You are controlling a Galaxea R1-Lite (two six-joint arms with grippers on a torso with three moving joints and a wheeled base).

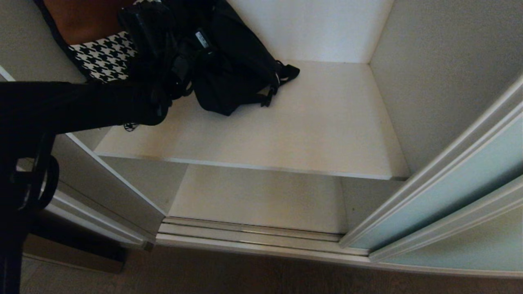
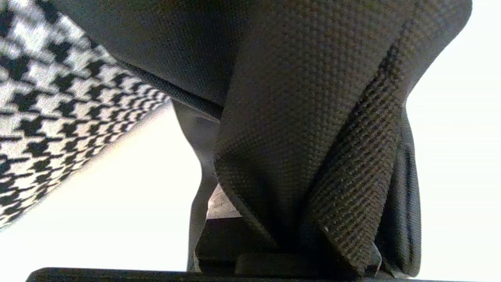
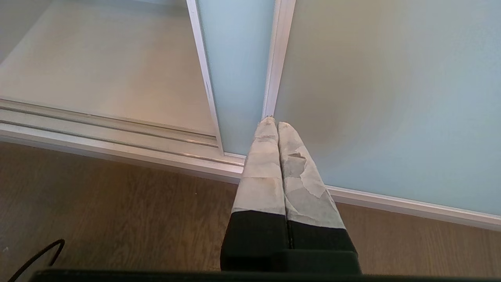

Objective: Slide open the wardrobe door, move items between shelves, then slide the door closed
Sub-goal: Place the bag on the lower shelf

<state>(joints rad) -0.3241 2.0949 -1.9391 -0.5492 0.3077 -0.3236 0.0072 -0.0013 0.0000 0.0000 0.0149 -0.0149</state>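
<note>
Wardrobe: open compartment seen from above, with off-white side and back walls.
Door (image 1: 457,183): mint frosted glass in a cream frame, slid aside to the robot's right; its lower edge sits in the floor track (image 1: 245,237). In the right wrist view a second glass panel overlaps it.
Upper shelf (image 1: 286,134): flat off-white board spanning the compartment; the bags rest on its rear left part, and the rest of it is bare.
Lower shelf (image 1: 257,196): a like board below the upper one, just behind the track.
Floor (image 1: 245,273): brown wood grain in front of the wardrobe.
Left arm (image 1: 73,106): black, reaching from the left edge over the shelf toward the bags.
Black bag (image 1: 233,73): soft and slumped, touching the upper shelf, straps trailing to the right; a small white label shows near its top.
Houndstooth bag (image 1: 106,57): black-and-white check with a brown top, just left of the black bag, at the left wall.
Left gripper (image 2: 274,254): at the black bag, pinching a fold of its woven fabric and a strap; fingers hidden by the cloth.
Right gripper (image 3: 278,129): low beside the door frame, above the floor, its taped fingers (image 3: 262,176) pressed together on nothing.
</note>
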